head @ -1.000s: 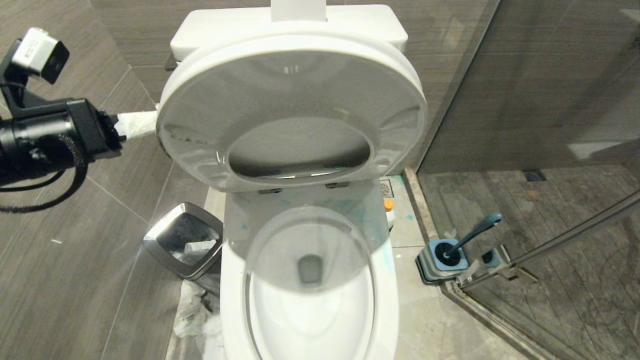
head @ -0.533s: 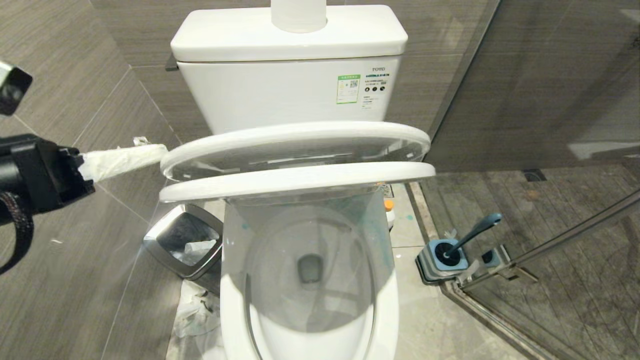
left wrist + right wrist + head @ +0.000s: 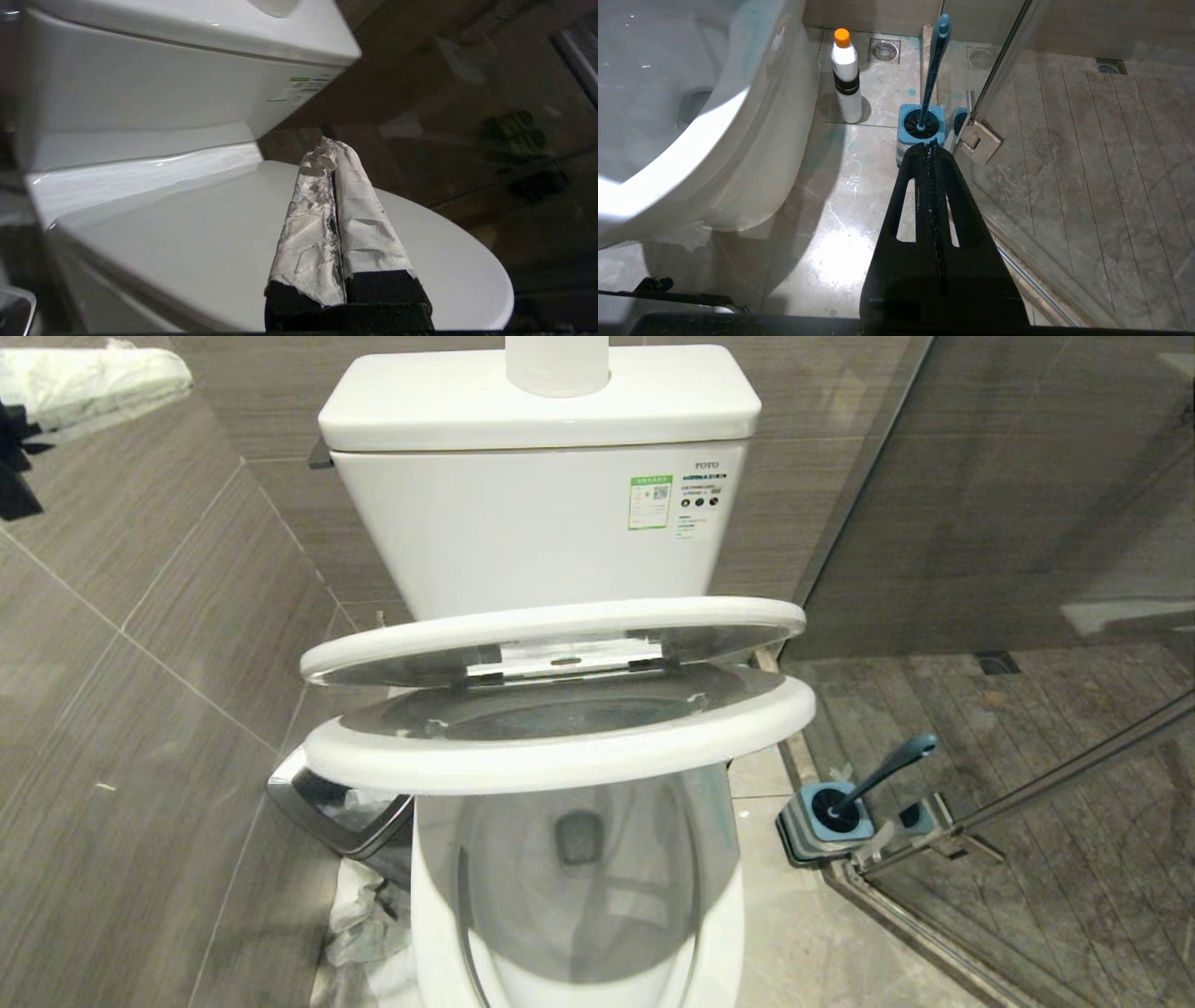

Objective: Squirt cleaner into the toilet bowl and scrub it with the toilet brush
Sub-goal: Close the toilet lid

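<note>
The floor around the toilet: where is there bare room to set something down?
Bare tile lies between the toilet bowl and the glass shower door, in front of the cleaner and the toilet brush in its holder. Across the toilet it is crowded: the waste bin and crumpled paper.

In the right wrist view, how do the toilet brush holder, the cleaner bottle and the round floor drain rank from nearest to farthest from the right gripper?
1. Toilet brush holder: just beyond the tips of the shut right gripper, beside the glass door hinge.
2. Cleaner bottle: standing on the floor next to the toilet base.
3. Round floor drain: behind the bottle, near the wall.
</note>
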Motion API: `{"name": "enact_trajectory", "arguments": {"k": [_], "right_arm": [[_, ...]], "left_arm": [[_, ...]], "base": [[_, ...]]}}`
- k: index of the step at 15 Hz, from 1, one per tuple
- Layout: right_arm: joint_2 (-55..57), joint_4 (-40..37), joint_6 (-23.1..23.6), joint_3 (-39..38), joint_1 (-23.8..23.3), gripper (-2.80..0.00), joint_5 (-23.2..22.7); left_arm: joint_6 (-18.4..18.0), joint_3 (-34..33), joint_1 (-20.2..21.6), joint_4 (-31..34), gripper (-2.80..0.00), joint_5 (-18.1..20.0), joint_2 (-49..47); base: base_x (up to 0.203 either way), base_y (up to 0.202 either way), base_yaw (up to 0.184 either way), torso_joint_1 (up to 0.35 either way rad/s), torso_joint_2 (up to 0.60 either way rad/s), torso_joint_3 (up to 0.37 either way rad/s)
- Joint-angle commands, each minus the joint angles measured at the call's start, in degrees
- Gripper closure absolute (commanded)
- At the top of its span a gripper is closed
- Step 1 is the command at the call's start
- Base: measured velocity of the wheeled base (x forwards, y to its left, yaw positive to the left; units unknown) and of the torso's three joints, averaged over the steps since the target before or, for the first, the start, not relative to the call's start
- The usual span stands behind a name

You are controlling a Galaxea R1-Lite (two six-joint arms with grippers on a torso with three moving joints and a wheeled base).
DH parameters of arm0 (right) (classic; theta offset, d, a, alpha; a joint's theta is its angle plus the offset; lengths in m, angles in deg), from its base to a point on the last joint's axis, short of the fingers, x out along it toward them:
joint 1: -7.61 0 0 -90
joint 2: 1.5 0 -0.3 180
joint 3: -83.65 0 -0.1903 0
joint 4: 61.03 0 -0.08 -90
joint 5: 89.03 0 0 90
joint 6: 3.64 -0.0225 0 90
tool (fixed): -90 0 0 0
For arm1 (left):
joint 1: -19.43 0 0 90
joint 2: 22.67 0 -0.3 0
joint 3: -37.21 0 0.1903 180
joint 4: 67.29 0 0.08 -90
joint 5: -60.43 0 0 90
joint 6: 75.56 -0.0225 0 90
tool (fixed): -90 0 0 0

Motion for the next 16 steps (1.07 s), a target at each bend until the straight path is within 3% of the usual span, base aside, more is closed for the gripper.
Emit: {"name": "enact_trajectory", "arguments": {"k": [1, 3, 4, 5, 6, 8, 16], "right_arm": [[0.1, 0.0, 0.1, 0.0, 0.0, 0.0, 0.0], [0.1, 0.0, 0.1, 0.0, 0.0, 0.0, 0.0], [0.1, 0.0, 0.1, 0.0, 0.0, 0.0, 0.0], [0.1, 0.0, 0.1, 0.0, 0.0, 0.0, 0.0], [0.1, 0.0, 0.1, 0.0, 0.0, 0.0, 0.0], [0.1, 0.0, 0.1, 0.0, 0.0, 0.0, 0.0], [0.1, 0.0, 0.1, 0.0, 0.0, 0.0, 0.0]], "left_arm": [[-1.8, 12.5, 0.8, 30.9, 0.0, -8.5, -2.4], [-8.9, 25.5, 1.0, 62.6, 0.0, -19.7, -4.2], [-14.2, 30.3, 0.7, 74.1, 0.0, -27.2, -4.5], [-19.6, 33.2, 0.6, 81.9, 0.0, -36.5, -4.2], [-23.5, 34.0, 1.0, 85.1, 0.0, -42.3, -3.3], [-24.9, 34.2, 1.5, 85.9, 0.0, -44.4, -1.7], [-25.3, 31.0, -0.1, 85.3, 0.0, -44.3, 1.7]], "base": [[0.0, 0.0, 0.0, 0.0, 0.0, 0.0], [0.0, 0.0, 0.0, 0.0, 0.0, 0.0], [0.0, 0.0, 0.0, 0.0, 0.0, 0.0], [0.0, 0.0, 0.0, 0.0, 0.0, 0.0], [0.0, 0.0, 0.0, 0.0, 0.0, 0.0], [0.0, 0.0, 0.0, 0.0, 0.0, 0.0], [0.0, 0.0, 0.0, 0.0, 0.0, 0.0]]}}
